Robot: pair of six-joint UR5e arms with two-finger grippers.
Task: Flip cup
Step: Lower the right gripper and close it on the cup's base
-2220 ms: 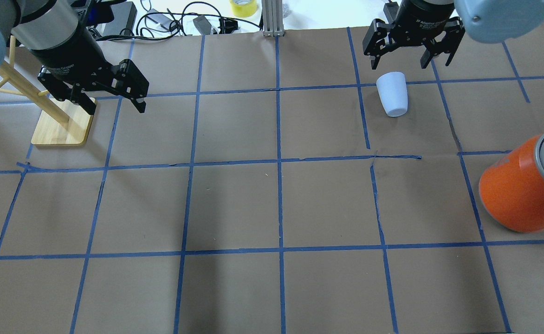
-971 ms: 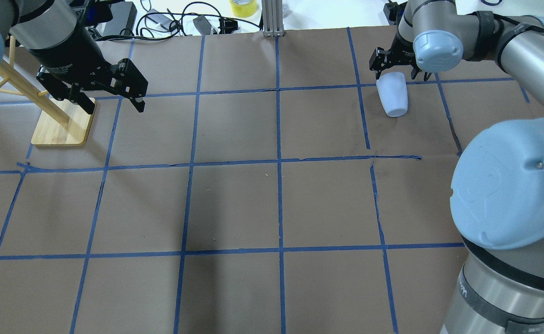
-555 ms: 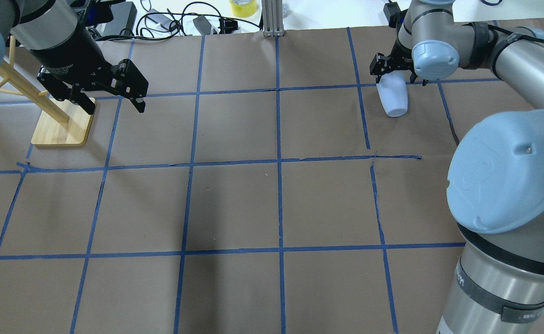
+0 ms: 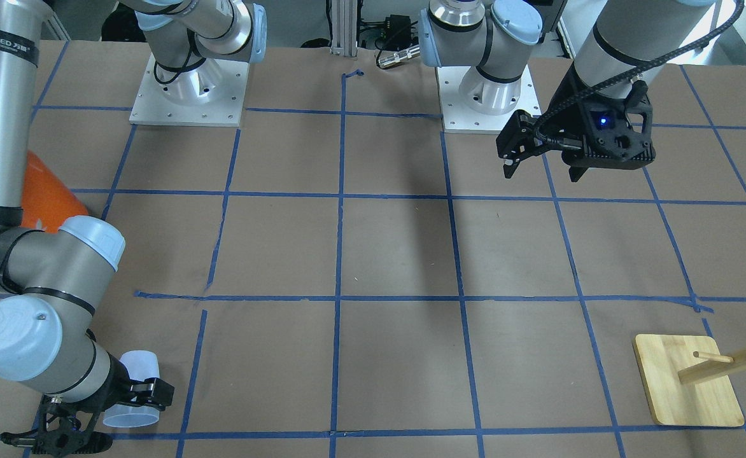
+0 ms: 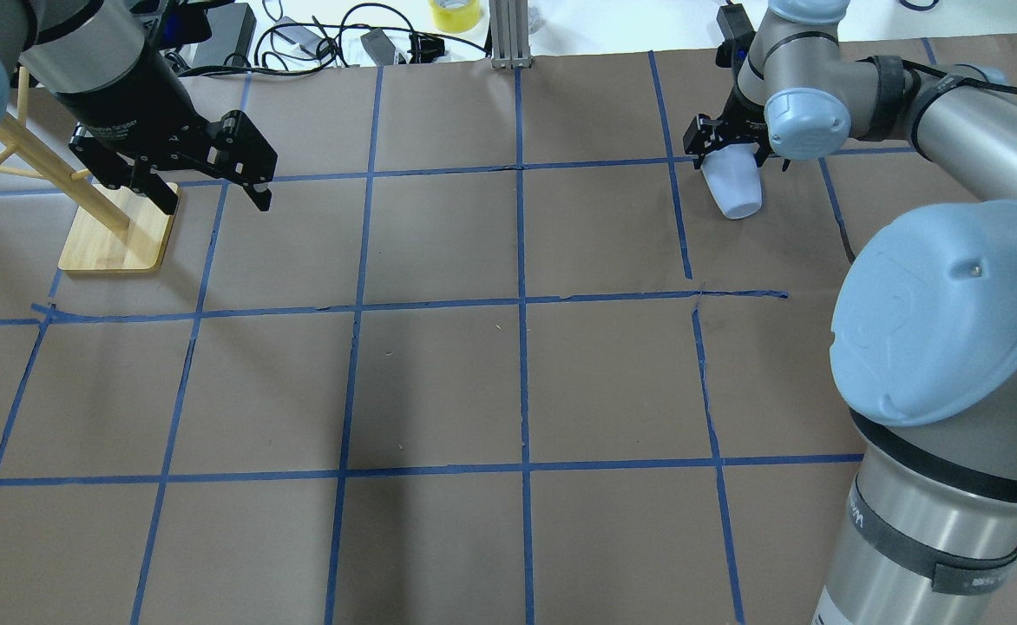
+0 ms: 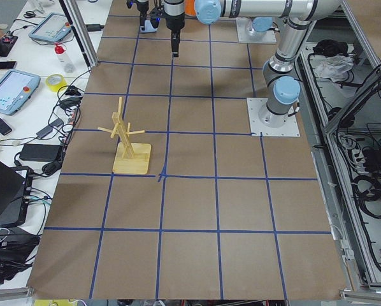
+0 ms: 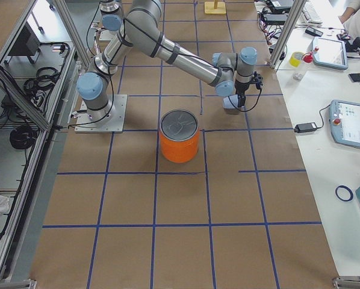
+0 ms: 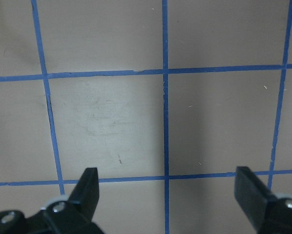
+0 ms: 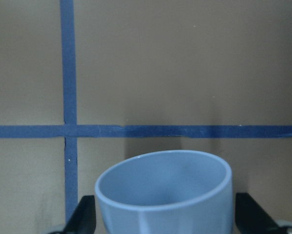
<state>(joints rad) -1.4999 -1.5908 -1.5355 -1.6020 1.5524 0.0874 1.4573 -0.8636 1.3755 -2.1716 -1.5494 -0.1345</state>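
The pale blue-white cup [image 5: 737, 187] lies on its side at the far right of the table, its mouth pointing away from the robot. It also shows in the front view [image 4: 132, 389] and the right side view [image 7: 230, 103]. My right gripper [image 5: 729, 154] is open and straddles the cup near its mouth. In the right wrist view the cup [image 9: 164, 192] sits between the two fingers [image 9: 86, 214], with a narrow gap on each side. My left gripper [image 5: 214, 200] is open and empty above the table at the far left, and it also shows in the left wrist view [image 8: 168, 190].
A big orange can [image 7: 179, 137] stands on the right side, nearer the robot than the cup. My right arm's elbow [image 5: 951, 312] hides it in the overhead view. A wooden mug tree [image 5: 114, 236] stands at the far left beside the left gripper.
My right arm has swung in and its open gripper has come down around the cup's mouth end. Its elbow now covers the orange can. The cup and left arm have not moved.
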